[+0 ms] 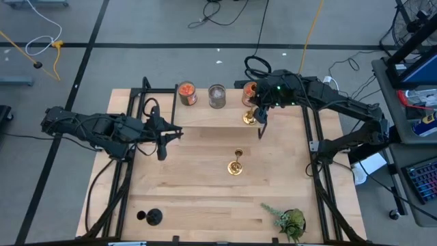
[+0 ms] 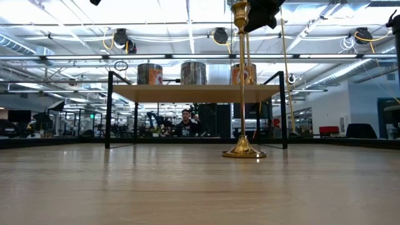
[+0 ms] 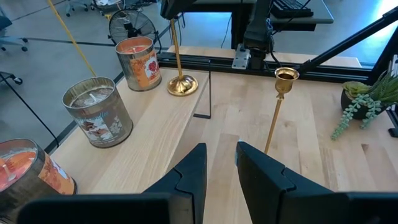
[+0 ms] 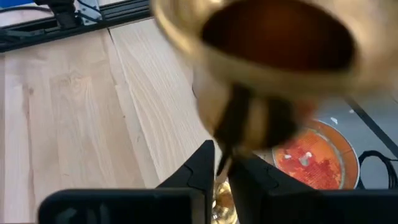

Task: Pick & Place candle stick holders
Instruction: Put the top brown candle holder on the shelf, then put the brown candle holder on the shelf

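Right gripper (image 1: 261, 117) sits at the top of a gold candlestick (image 1: 250, 117) standing on the raised back shelf (image 1: 205, 116) beside an orange jar (image 1: 250, 92), its fingers close around the stem; whether they grip it I cannot tell. Left gripper (image 3: 220, 163) hovers empty, fingers slightly apart. A second gold candlestick (image 1: 236, 165) mid-table and a black one (image 1: 151, 217) near the front edge seem left to move.

Candlestick (image 1: 249, 117) beside jars (image 1: 217, 96) — shelf (image 1: 205, 116)
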